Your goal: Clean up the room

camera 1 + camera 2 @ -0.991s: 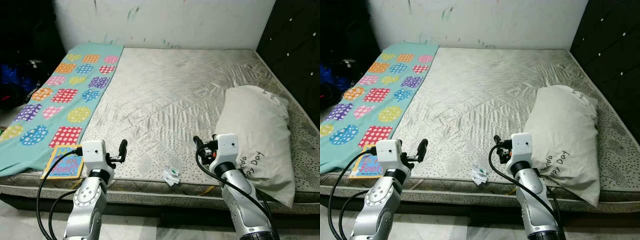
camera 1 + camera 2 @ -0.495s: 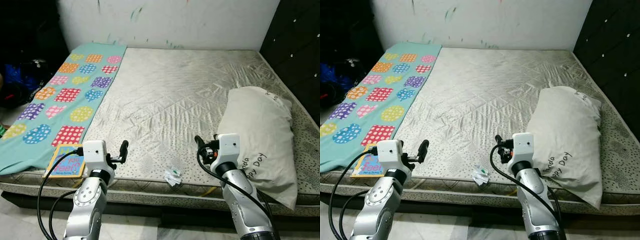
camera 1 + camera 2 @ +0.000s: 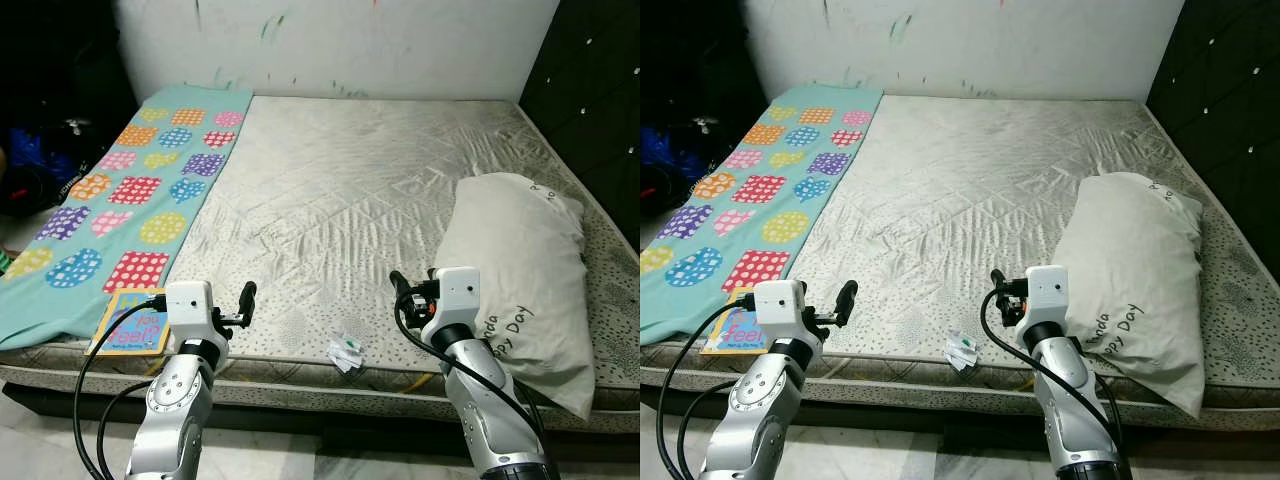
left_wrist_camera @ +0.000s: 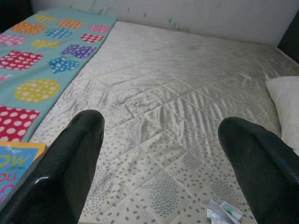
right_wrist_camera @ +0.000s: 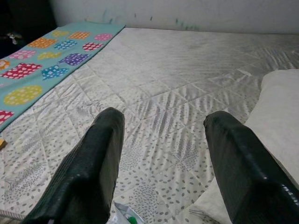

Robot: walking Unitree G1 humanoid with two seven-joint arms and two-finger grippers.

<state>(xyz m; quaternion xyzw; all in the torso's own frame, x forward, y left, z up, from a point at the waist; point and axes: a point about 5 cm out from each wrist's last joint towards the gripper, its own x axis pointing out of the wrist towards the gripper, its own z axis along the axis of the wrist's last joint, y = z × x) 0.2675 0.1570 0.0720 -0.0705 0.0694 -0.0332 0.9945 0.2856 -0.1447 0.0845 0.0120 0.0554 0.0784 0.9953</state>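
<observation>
Left claw (image 4: 159,158) wide open, empty — right claw (image 5: 163,154) likewise, above mattress (image 3: 340,190).

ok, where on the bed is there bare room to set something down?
Widest free patch: the middle of the mattress, between the dotted blanket and the pillow, back to the wall. The near edge is busier: book by the left claw, crumpled wrapper between it and the right claw.
</observation>
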